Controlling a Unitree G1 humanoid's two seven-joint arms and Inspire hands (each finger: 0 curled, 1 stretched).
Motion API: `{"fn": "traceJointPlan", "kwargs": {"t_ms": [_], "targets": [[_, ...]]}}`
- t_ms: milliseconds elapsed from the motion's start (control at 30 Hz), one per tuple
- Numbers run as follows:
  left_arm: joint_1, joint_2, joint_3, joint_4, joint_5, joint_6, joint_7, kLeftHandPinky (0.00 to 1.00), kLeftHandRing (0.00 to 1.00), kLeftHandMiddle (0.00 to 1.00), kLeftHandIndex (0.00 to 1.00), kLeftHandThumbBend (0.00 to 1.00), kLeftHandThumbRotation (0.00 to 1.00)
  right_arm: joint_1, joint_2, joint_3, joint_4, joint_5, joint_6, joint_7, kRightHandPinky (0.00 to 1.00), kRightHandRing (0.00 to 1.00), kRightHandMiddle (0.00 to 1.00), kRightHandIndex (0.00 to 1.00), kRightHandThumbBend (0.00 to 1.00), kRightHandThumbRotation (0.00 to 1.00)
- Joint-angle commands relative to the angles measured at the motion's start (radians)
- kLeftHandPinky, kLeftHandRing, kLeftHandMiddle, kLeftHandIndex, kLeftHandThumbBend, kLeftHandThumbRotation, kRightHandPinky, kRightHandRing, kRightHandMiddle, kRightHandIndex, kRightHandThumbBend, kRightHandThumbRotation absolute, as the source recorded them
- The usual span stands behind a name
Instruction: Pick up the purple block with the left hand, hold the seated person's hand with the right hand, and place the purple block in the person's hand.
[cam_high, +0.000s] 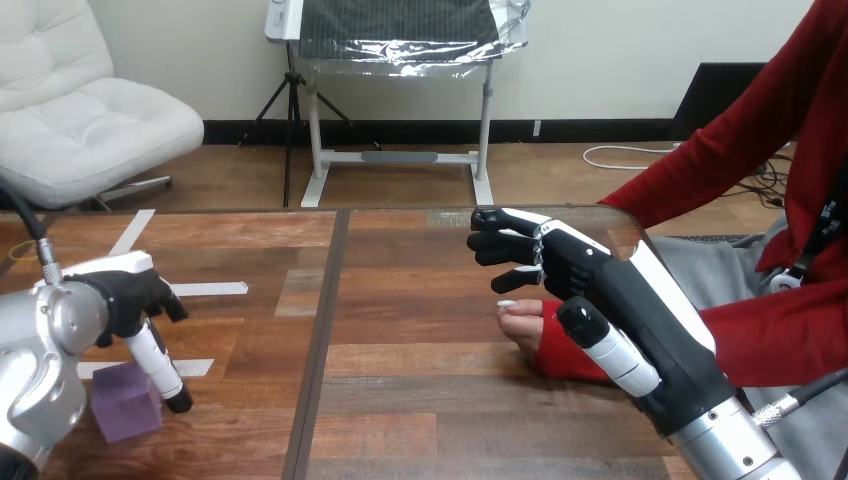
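Observation:
The purple block (126, 402) lies on the wooden table (420, 400) near the front left. My left hand (125, 292) hovers just above it, fingers loosely bent, with one long digit (162, 368) reaching down along the block's right side. It holds nothing. At the right, my right hand (585, 275) is open, its fingers (505, 238) stretched out to the left. The person's hand (522, 324), coming out of a red sleeve, rests on the table just below my right hand's fingers and beside its thumb (610, 350). Nothing of my hand curls round it.
White tape strips (210, 289) mark the table's left part near the block. A dark seam (322, 340) runs front to back through the table's middle. The person's red-sleeved arm (790, 335) lies along the right side.

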Motion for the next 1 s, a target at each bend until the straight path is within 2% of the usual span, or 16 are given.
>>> {"fn": "traceJointPlan", "kwargs": {"t_ms": [0,167,300,667,967], "targets": [[-0.034,0.039,-0.013,0.013,0.036,-0.018,0.001,0.65,0.81,0.85,0.72,1.0,0.08,-0.047,0.001,-0.018,-0.028,0.018,-0.007,-0.007,0.69,0.79,0.79,0.82,1.0,1.0],[-0.031,0.036,-0.012,0.019,0.05,-0.019,0.001,0.6,0.79,0.84,0.71,1.0,0.07,-0.048,-0.001,-0.018,-0.026,0.022,-0.006,-0.003,0.69,0.79,0.79,0.82,1.0,1.0],[-0.037,0.036,-0.029,0.036,0.075,-0.018,-0.002,0.59,0.79,0.83,0.73,1.0,0.08,-0.049,-0.001,-0.018,-0.024,0.023,-0.01,-0.002,0.69,0.79,0.8,0.82,1.0,1.0],[-0.054,0.023,-0.056,0.082,0.121,-0.013,-0.004,0.59,0.78,0.83,0.8,0.97,0.08,-0.051,-0.003,-0.019,-0.023,0.022,-0.01,-0.002,0.69,0.79,0.79,0.82,1.0,1.0],[-0.058,0.014,-0.067,0.113,0.145,-0.015,0.018,0.59,0.78,0.84,0.82,0.98,0.08,-0.049,-0.005,-0.019,-0.029,0.026,-0.004,0.002,0.69,0.79,0.8,0.82,1.0,1.0]]}}
